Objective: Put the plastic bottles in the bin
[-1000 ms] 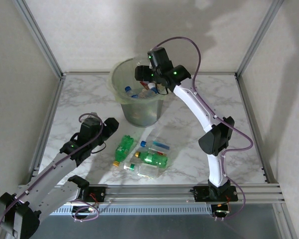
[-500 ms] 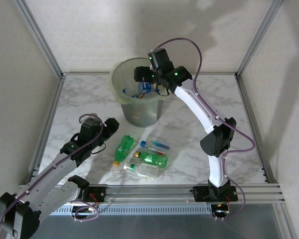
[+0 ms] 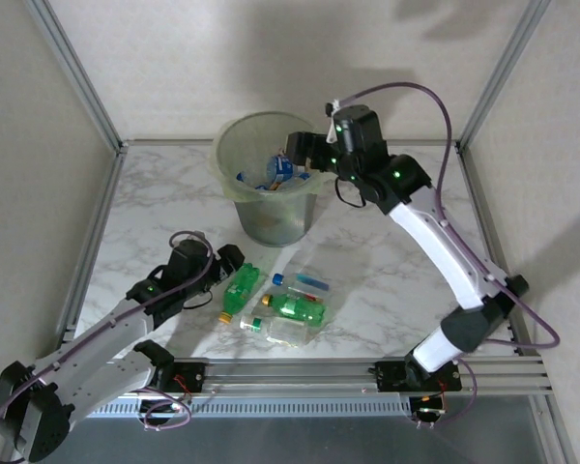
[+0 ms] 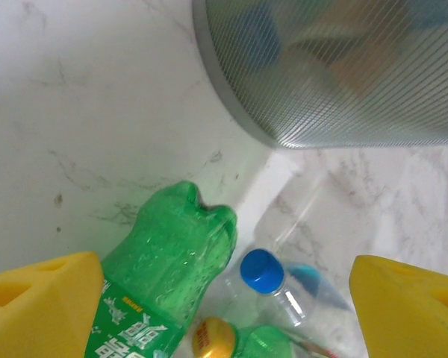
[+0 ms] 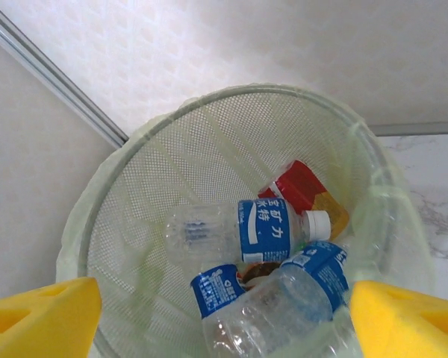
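Observation:
Several plastic bottles lie in a loose heap on the table: a green one [image 3: 240, 288], a clear one with a blue cap [image 3: 292, 278] and a green one with an orange cap [image 3: 292, 307]. My left gripper [image 3: 230, 266] is open just left of the green bottle [image 4: 164, 268], which lies between its yellow pads [image 4: 45, 306] with the blue cap [image 4: 261, 270] beside it. The bin [image 3: 234, 135] stands at the back. My right gripper [image 3: 304, 150] hangs open and empty over its right rim. Inside the bin [image 5: 209, 104] lie blue-labelled bottles [image 5: 265, 230] and a red-labelled one [image 5: 299, 186].
The bin's mesh wall [image 4: 343, 74] stands close behind the heap in the left wrist view. Metal frame posts [image 3: 72, 72] and pale walls enclose the table on three sides. The rail [image 3: 300, 369] carrying the arm bases runs along the near edge.
My right arm has swung right, taking its gripper from above the bin's middle to its right rim. My left gripper has moved forward and right toward the green bottle, jaws wider.

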Robot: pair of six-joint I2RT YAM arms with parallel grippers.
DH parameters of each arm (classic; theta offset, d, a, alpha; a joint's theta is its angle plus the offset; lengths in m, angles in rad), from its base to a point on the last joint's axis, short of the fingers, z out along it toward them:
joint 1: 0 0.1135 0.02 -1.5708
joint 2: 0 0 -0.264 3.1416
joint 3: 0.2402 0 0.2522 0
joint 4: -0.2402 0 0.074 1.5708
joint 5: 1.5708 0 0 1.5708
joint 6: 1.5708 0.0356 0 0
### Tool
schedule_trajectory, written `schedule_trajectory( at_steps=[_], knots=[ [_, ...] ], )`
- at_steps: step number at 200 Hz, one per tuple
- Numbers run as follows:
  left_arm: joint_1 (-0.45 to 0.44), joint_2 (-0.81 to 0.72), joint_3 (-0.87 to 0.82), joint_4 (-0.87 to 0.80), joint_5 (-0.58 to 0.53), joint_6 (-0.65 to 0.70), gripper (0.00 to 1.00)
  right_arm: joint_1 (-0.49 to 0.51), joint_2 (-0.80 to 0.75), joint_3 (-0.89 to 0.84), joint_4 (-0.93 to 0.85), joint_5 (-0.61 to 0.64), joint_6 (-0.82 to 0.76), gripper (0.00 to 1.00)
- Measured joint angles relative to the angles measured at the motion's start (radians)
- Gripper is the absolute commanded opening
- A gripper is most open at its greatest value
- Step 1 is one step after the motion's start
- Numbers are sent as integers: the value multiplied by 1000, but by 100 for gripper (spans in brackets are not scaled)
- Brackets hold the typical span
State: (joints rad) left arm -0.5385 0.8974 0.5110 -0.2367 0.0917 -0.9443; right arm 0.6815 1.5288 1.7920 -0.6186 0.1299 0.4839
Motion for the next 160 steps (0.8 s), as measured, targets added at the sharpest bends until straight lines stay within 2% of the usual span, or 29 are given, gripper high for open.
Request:
schedule_trajectory(
  at_steps=[67, 114, 160],
  knots=[
    [-79, 149, 44, -53, 6, 97, 90, 2, -239, -296, 69, 2, 47, 89],
    [-125, 249, 113, -85, -34, 161, 90, 2, -314, -394, 74, 7, 72, 91],
    [-128, 278, 114, -120, -63, 186, 90, 2, -336, -427, 77, 4, 97, 92]
  ],
)
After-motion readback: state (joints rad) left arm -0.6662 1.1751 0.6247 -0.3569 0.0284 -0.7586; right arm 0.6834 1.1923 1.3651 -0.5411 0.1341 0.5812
